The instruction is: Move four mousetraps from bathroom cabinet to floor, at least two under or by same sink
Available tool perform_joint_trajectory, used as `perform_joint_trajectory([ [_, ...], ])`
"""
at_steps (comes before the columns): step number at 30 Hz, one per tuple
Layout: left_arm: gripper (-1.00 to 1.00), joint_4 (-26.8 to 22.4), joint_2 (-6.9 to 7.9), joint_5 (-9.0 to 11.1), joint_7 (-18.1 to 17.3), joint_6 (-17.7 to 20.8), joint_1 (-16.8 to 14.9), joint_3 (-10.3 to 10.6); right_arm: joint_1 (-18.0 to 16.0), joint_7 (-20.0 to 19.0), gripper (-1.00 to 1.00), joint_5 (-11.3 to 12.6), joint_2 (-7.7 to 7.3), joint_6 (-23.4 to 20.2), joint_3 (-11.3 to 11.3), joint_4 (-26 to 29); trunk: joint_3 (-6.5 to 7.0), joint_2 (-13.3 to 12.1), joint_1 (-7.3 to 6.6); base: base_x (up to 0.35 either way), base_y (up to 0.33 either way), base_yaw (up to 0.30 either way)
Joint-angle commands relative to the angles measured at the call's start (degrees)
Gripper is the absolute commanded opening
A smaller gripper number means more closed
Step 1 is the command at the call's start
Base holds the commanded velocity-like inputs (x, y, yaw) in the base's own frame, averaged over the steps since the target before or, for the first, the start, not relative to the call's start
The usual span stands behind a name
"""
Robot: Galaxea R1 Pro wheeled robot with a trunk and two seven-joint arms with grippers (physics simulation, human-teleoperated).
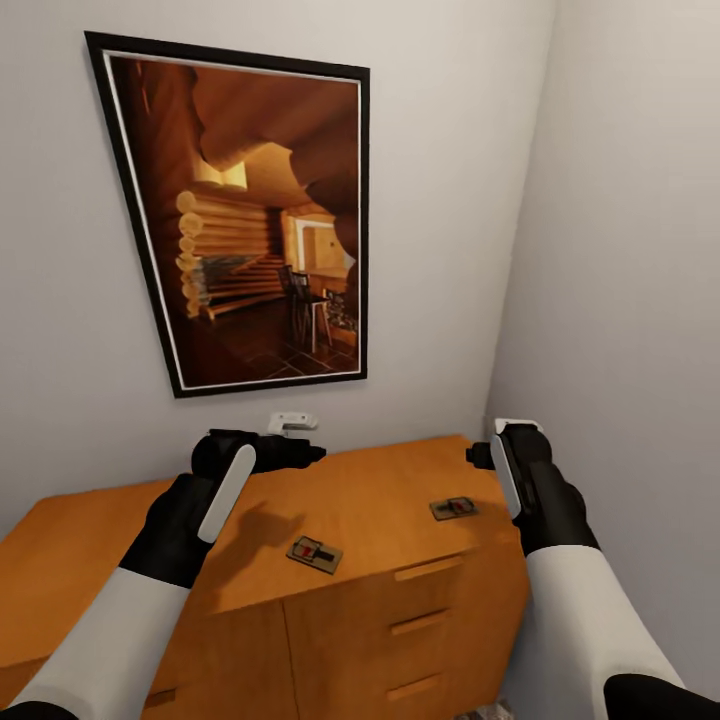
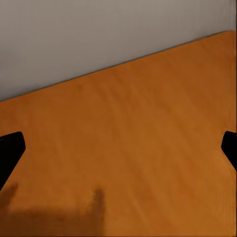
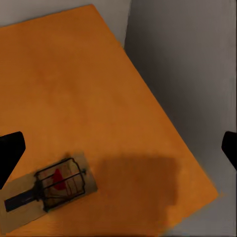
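Two mousetraps (image 1: 314, 554) (image 1: 453, 508) on one cabinet (image 1: 90, 560) — two grippers (image 1: 300, 452) (image 1: 478, 456), one framed picture (image 1: 255, 210)

The cabinet (image 1: 400, 500) runs off the head view's lower edge; 1 mousetrap (image 3: 47, 190) is clipped at the right wrist view's edge.

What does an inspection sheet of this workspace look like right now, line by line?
Surface: orange wooden cabinet top, against the wall in a corner.
Job's things: two mousetraps on the cabinet top, the left trap near the front edge, the right trap by the right end.
Clutter: nothing seen.
End effectors: left end effector and right end effector hover over the cabinet top, both open and empty.
Cables: nothing seen.
Surroundings: framed picture above.
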State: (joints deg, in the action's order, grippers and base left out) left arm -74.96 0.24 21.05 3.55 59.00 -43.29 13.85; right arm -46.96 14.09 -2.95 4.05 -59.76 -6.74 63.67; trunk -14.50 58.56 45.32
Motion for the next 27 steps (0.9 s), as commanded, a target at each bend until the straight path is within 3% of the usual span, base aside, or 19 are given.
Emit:
perform_joint_trajectory([
  [1,1.0,-0.07,0.03,0.4,0.38,0.22,-0.05,0.04,-0.06,-0.13,1.0,-0.32,0.09,-0.24,-0.11,0.03,-0.08,0.06,0.01,0.0,0.0,-0.278],
  [8,1.0,-0.04,0.02,0.39,0.32,0.2,-0.05,0.09,-0.06,-0.12,1.0,-0.39,0.29,-0.24,-0.05,0.05,-0.08,0.06,0.01,0.0,0.0,-0.214],
  [18,1.0,-0.01,0.02,0.49,0.3,0.23,-0.05,0.06,-0.06,-0.15,1.0,-0.47,0.49,-0.24,0.25,0.05,-0.08,0.06,0.01,0.001,0.009,-0.037],
  [27,1.0,-0.01,0.02,0.56,0.1,0.24,-0.05,0.04,-0.06,-0.2,1.0,-0.3,0.52,-0.24,0.32,0.05,-0.08,0.06,0.01,0.086,0.223,-0.003],
])
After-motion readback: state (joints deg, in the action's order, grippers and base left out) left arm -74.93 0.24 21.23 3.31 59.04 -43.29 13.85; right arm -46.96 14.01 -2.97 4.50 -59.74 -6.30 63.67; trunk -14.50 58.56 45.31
